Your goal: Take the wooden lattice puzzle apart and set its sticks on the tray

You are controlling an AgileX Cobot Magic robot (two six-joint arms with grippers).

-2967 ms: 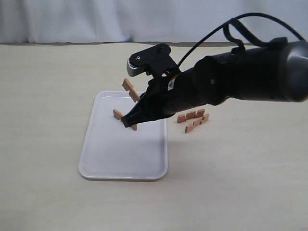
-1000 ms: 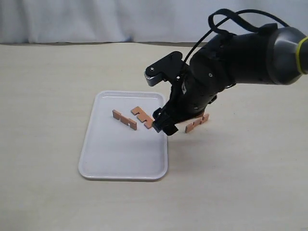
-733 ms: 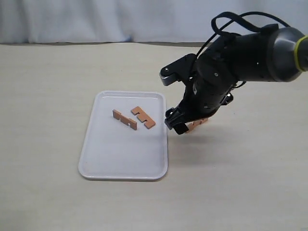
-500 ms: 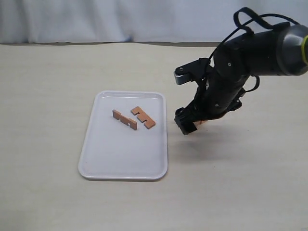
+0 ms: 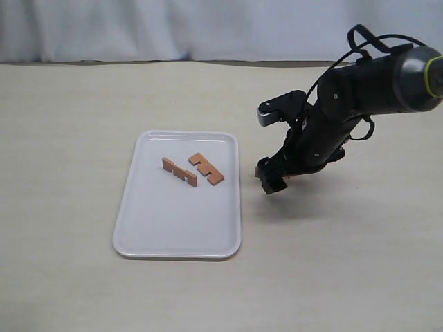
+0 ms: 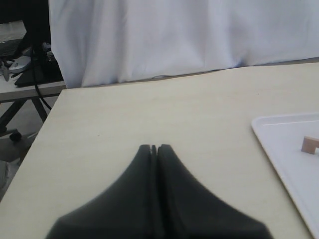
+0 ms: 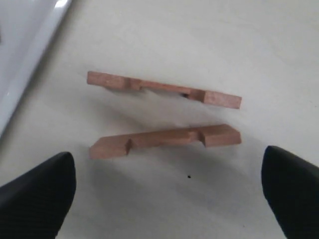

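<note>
The puzzle is already lying in pieces: two sticks (image 5: pixel 179 172) are resting inside the tray (image 5: pixel 173 228), and two other sticks (image 7: pixel 164 89) are standing on their narrow edges, slightly angled to each other, on the tabletop (image 5: pixel 83 104), just outside the tray's rim. The right fingers (image 7: pixel 40 194) are hanging spread wide over that pair, holding nothing. The left fingers (image 6: pixel 134 194) are pressing together, empty, outside the tray. Each stick is probably handling as light, stiff and low-lying, so pinching across its broad sides at mid-length is looking safest.

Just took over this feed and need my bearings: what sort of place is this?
Probably a robotics lab bench, not a home: a bare pale table, a white curtain hung as backdrop, and a side desk with cables beyond the table's edge.
</note>
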